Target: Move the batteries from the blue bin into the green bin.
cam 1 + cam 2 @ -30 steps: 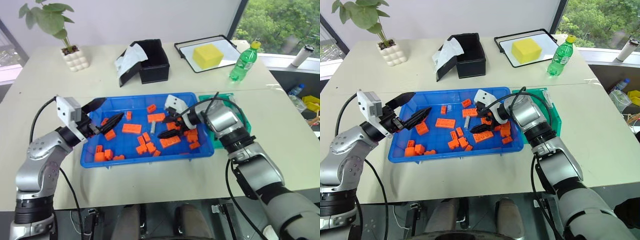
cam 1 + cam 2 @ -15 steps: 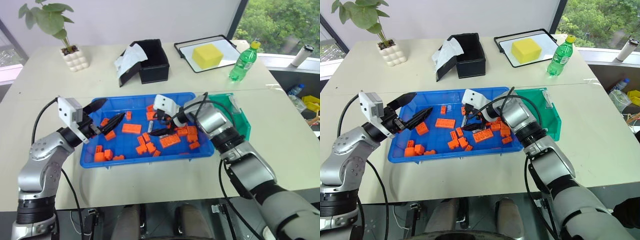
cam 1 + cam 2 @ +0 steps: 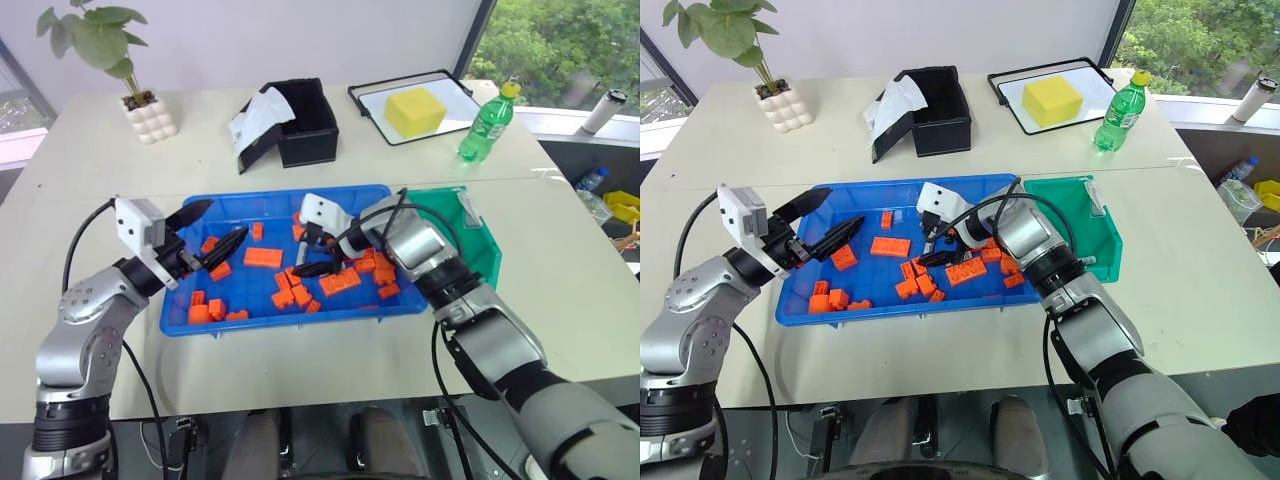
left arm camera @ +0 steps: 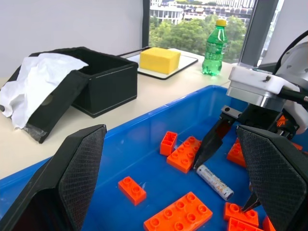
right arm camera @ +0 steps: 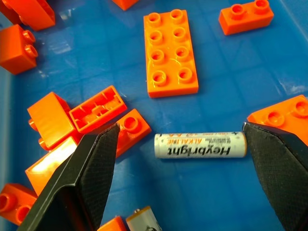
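Note:
The blue bin lies mid-table, strewn with orange blocks. One silver battery rests on its floor, also in the left wrist view. The end of a second battery peeks in nearby. My right gripper hangs low over the bin's middle, open, its fingers straddling the first battery without touching it. My left gripper hovers open over the bin's left part with nothing between its fingers. The green bin stands against the blue bin's right side.
Behind the blue bin stand a black box holding white tissue, a potted plant at the back left, a black tray with a yellow sponge and a green bottle at the back right.
My right gripper has moved left across the blue bin, away from the green bin, and now straddles the battery. The left arm has stayed put.

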`<state>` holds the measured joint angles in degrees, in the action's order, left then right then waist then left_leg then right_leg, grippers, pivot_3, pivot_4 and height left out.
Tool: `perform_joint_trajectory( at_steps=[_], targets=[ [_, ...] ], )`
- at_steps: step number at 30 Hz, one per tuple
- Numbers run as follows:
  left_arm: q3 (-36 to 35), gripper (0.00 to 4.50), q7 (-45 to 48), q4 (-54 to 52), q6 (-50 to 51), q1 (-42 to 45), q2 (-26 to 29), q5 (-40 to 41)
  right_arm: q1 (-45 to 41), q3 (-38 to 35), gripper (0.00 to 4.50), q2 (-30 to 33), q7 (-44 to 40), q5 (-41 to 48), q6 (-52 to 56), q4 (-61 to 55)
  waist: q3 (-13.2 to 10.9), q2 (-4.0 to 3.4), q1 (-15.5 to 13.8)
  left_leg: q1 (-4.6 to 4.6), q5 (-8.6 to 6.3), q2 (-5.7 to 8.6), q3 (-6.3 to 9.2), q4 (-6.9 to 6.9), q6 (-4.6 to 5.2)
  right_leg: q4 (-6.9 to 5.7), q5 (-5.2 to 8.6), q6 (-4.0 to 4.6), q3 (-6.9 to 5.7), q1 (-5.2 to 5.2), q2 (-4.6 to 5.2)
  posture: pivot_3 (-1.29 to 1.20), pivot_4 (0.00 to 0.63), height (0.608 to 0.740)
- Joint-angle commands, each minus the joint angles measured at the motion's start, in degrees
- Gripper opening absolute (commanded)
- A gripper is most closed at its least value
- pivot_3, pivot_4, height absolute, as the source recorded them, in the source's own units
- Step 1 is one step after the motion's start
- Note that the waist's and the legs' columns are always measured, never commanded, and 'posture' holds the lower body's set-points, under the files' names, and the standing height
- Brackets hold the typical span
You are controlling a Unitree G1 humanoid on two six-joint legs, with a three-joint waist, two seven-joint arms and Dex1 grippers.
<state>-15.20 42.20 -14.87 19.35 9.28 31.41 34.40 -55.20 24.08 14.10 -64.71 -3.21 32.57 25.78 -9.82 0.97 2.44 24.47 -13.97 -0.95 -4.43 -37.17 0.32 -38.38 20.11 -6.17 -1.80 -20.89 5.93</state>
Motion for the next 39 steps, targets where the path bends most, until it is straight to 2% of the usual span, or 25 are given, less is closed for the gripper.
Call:
perform_joint_trajectory(
  at_steps=[1, 8, 9, 11, 14, 17, 18, 26, 29, 31, 32, 33, 35, 39],
  targets=[
    [-0.9, 4.50, -0.1, -2.1, -1.1, 0.1, 0.2, 0.5, 0.3, 0.4, 4.19, 0.0, -0.3, 0.5, -0.2, -2.2, 0.0, 0.00, 0.0, 0.00, 0.00, 0.00, 0.00, 0.00, 0.00, 0.00, 0.00, 0.00, 0.00, 0.00, 0.00, 0.00, 0.150, 0.732],
    [-1.1, 4.50, -0.3, -2.2, -1.1, 0.1, 0.2, 0.4, 0.2, 0.9, 4.19, -0.5, 0.9, -0.5, -3.1, 1.2, 0.0, 0.00, 0.0, 0.00, 0.00, 0.00, 0.00, 0.00, 0.00, 0.00, 0.00, 0.00, 0.00, 0.01, -0.01, 0.00, 0.150, 0.732],
    [-1.2, 4.50, -0.3, -2.3, -1.1, 0.1, 0.3, 0.5, 0.4, 0.9, 3.95, -0.4, 0.9, -0.5, -3.4, 1.4, 0.0, 0.01, 0.0, 0.00, 0.00, 0.00, 0.00, 0.00, 0.00, 0.00, 0.00, 0.00, 0.00, 0.01, -0.01, 0.00, 0.150, 0.732],
    [-1.4, 4.50, -0.4, -2.4, -1.0, 0.0, 0.4, 0.6, 0.7, 1.1, 3.36, -0.2, 0.8, -0.7, -4.1, 1.7, 0.0, 0.01, 0.0, -0.01, 0.00, 0.00, 0.00, 0.00, 0.00, 0.00, 0.00, 0.00, 0.00, 0.01, -0.01, 0.00, 0.150, 0.732],
    [-1.6, 4.50, -0.5, -2.5, -1.0, -0.2, 0.5, 0.6, 0.9, 1.1, 1.89, 0.0, 0.6, -0.7, -4.6, 1.8, 0.0, 0.02, 0.0, -0.01, 0.00, 0.00, 0.00, 0.00, 0.00, 0.00, 0.00, 0.00, 0.00, 0.01, -0.01, 0.00, 0.150, 0.732],
    [-1.8, 4.50, -0.5, -2.6, -0.9, -0.3, 0.7, 0.7, 0.9, 1.2, 0.24, 0.0, 0.5, -0.9, -4.8, 1.8, 0.0, 0.02, 0.0, -0.01, 0.00, 0.00, 0.00, 0.00, 0.00, 0.00, 0.00, 0.00, 0.00, 0.02, 0.00, 0.00, 0.150, 0.732],
    [-1.8, 4.50, -0.5, -2.6, -0.9, -0.2, 0.7, 0.8, 0.9, 1.2, 0.08, 0.1, 0.6, -1.0, -4.8, 1.7, 0.0, 0.02, 0.0, -0.01, 0.00, 0.00, 0.00, 0.00, 0.00, 0.00, 0.00, 0.00, 0.00, 0.02, 0.00, 0.00, 0.150, 0.732],
    [-1.8, 4.50, -0.2, -2.4, -1.0, -0.1, 0.8, 0.9, -1.1, -0.4, 0.08, 2.0, -0.1, 0.0, -4.2, -2.1, 0.0, 0.02, -0.1, 0.00, 0.00, 0.00, 0.00, 0.00, 0.00, 0.00, 0.00, 0.00, 0.00, 0.01, 0.01, 0.00, 0.150, 0.732],
    [-1.8, 4.50, -0.1, -2.4, -0.9, -0.1, 0.8, 0.9, -2.2, -0.7, 0.87, 5.5, -2.0, -0.2, -5.7, -5.1, 0.0, 0.02, -0.1, 0.00, 0.00, 0.00, 0.00, -0.01, 0.00, 0.01, 0.00, 0.00, 0.00, 0.01, 0.03, 0.00, 0.150, 0.732],
    [-1.8, 4.50, 0.0, -2.4, -1.0, -0.2, 0.8, 0.9, -2.9, -0.7, 1.73, 8.7, -3.6, -0.6, -8.2, -7.8, 0.0, 0.02, -0.1, 0.00, 0.00, 0.00, 0.00, -0.01, 0.00, 0.01, 0.00, 0.00, 0.00, -0.01, 0.04, 0.00, 0.150, 0.732],
    [-1.8, 4.50, 0.1, -2.3, -1.0, -0.3, 0.8, 0.9, -3.1, -0.6, 2.33, 10.1, -4.4, -0.8, -10.1, -8.8, 0.0, 0.02, -0.1, 0.01, 0.00, 0.00, 0.00, 0.00, 0.01, 0.01, 0.00, 0.00, 0.00, -0.01, 0.04, 0.00, 0.150, 0.732],
    [-1.8, 4.50, 0.2, -2.3, -0.9, -0.3, 0.8, 0.9, -3.2, -0.5, 2.59, 11.8, -5.9, -0.8, -11.6, -9.7, 0.0, 0.01, -0.1, 0.01, -0.01, 0.00, 0.00, 0.00, 0.01, 0.02, 0.00, 0.00, 0.00, -0.01, 0.04, 0.00, 0.150, 0.732],
    [-1.7, 4.50, 0.3, -2.2, -0.9, -0.2, 0.9, 0.9, -2.7, 0.2, 3.52, 15.8, -10.2, -0.5, -18.7, -11.0, 0.0, 0.02, -0.1, 0.00, -0.01, 0.00, 0.00, 0.01, 0.01, 0.04, 0.00, 0.00, 0.00, 0.00, 0.04, 0.00, 0.150, 0.732],
    [-1.8, 4.50, 0.7, -2.0, -0.9, -0.3, 1.0, 1.0, -1.5, 0.0, 3.52, 21.4, -16.4, 0.3, -31.6, -10.9, 0.0, 0.02, -0.1, 0.00, -0.02, 0.00, 0.00, 0.01, 0.02, 0.10, 0.00, 0.00, 0.00, 0.03, 0.04, 0.00, 0.150, 0.732]
  ],
)
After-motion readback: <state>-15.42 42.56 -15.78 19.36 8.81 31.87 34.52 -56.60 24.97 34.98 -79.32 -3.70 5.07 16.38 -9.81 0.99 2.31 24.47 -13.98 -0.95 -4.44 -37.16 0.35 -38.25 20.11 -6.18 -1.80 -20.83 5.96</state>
